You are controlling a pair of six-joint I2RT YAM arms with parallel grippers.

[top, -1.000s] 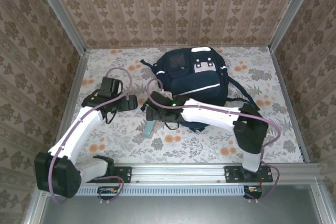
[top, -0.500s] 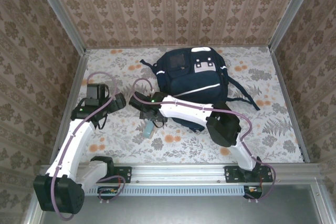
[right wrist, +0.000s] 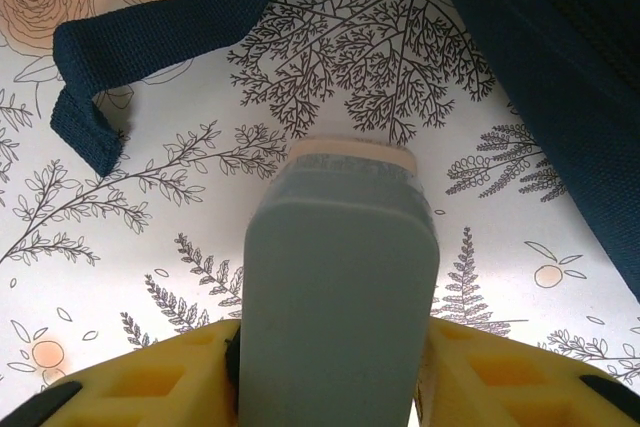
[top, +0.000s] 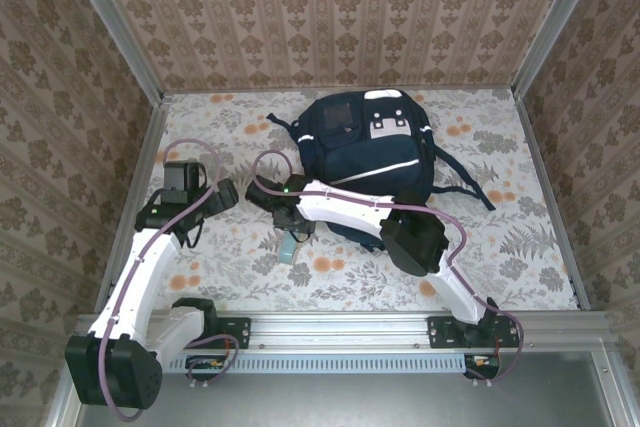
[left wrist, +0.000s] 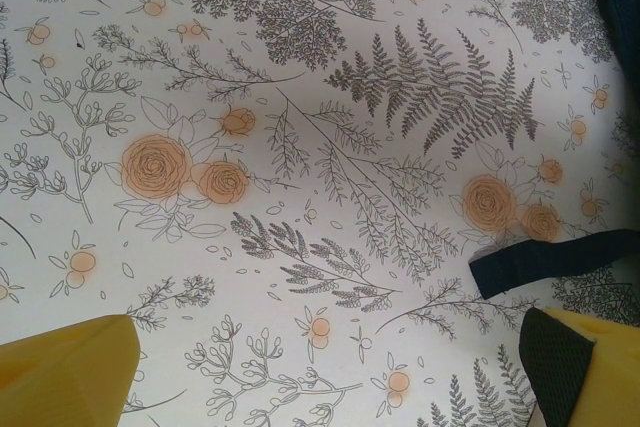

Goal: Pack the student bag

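Observation:
The student bag (top: 365, 152), navy with white stripes and grey-white patches, lies at the back middle of the table; its edge fills the upper right of the right wrist view (right wrist: 560, 67). My right gripper (top: 290, 229) sits just left of the bag's near corner, closing on a grey-blue case (right wrist: 340, 287), whose teal end pokes out toward the table front (top: 287, 248). My left gripper (top: 225, 195) hovers left of it, open, with nothing between its yellow fingers (left wrist: 60, 372).
A navy strap (right wrist: 150, 37) of the bag curls on the floral tablecloth ahead of the case, and a strap end (left wrist: 550, 262) lies near my left gripper's right finger. More straps (top: 470, 187) trail right of the bag. Walls enclose the table.
The left arm has pulled back to the left. The right arm's elbow has swung left and its wrist shifted slightly left, and the gripper has come down and begun closing on the case.

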